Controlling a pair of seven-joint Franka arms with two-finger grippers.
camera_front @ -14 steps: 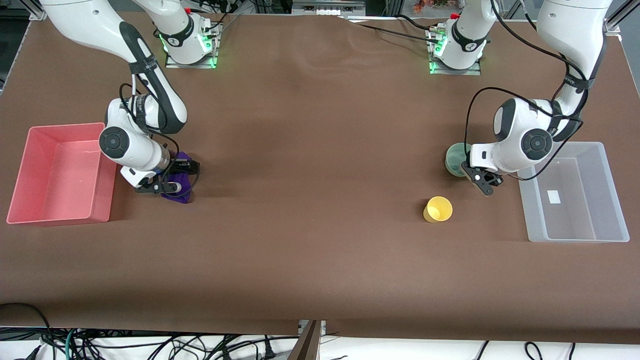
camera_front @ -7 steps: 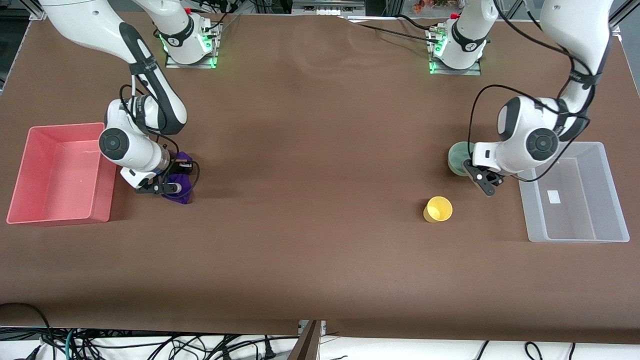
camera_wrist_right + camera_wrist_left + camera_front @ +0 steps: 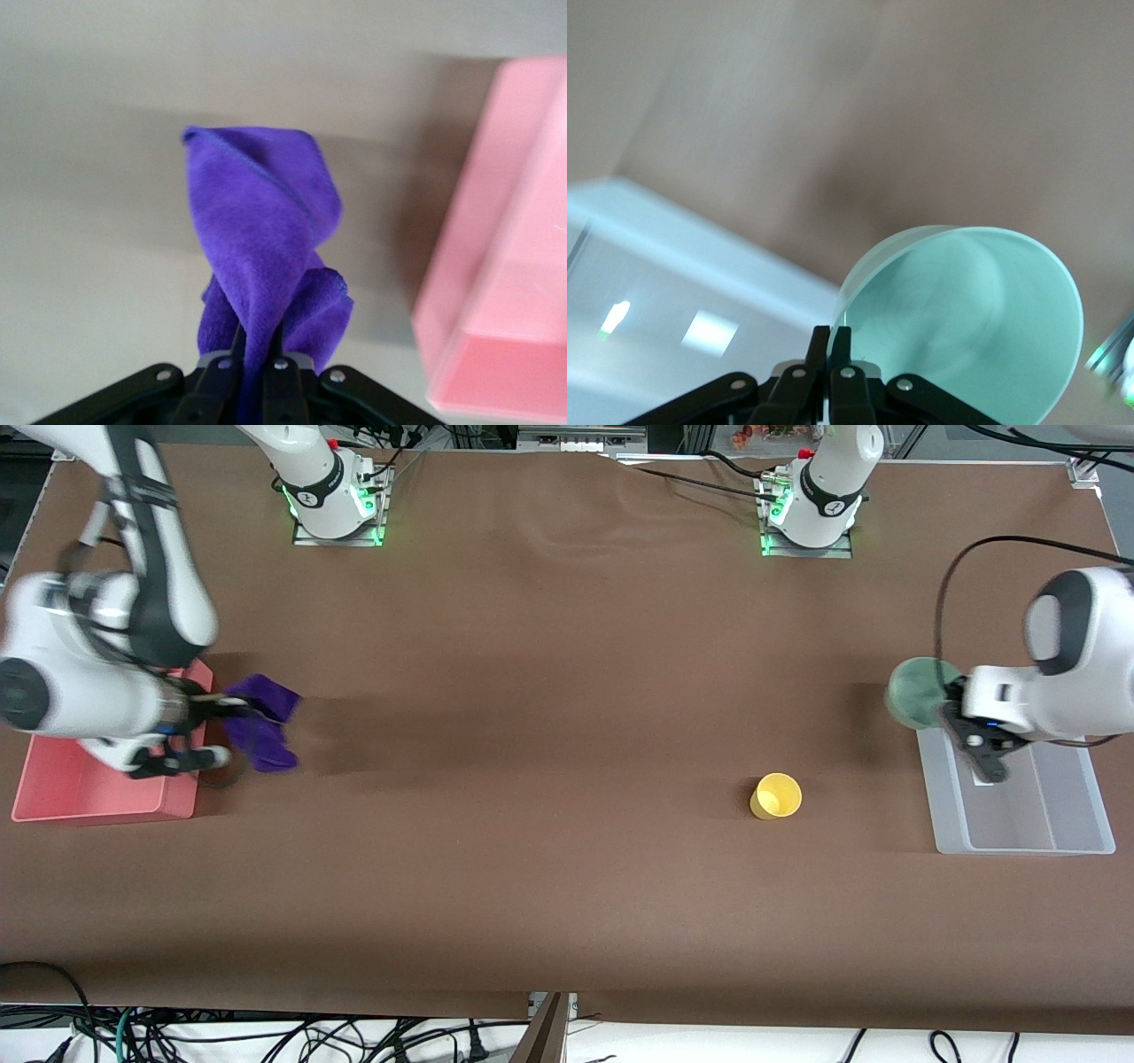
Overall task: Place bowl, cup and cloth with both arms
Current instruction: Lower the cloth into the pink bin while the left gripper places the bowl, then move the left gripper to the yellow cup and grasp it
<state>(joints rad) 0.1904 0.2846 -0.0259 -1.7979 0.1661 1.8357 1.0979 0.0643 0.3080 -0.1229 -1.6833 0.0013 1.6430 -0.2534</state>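
**Both arms lift their loads toward the bins**

We compare the present front view with the two before it. Half a second ago the right gripper [image 3: 182,735] was low at the table, open over the small deep purple fabric cloth [image 3: 259,722] beside the pink rectangular plastic bin [image 3: 53,793]. Now we see it raised and displaced toward the right arm's end of the table; it sits over the bin's near corner, and the cloth hangs in the air from it, just outside the bin wall. In the right wrist view the fingers are closed on a fold of the cloth [image 3: 266,257], with the pink bin [image 3: 505,266] close alongside.

The left gripper [image 3: 974,744] has also risen and travelled toward the left arm's end of the table. It grips the rim of the small pale mint-green round bowl [image 3: 917,691], which is now airborne over the edge of the clear rectangular plastic bin [image 3: 1019,841]. In the left wrist view the fingers are pinched on the bowl [image 3: 966,310] rim, with the clear bin [image 3: 673,292] below.

The small plain yellow cup [image 3: 776,795] stands where it stood before, on the brown table [image 3: 549,691], near the clear bin.

We judge both transports to be under way: two releases remain, then the cup.
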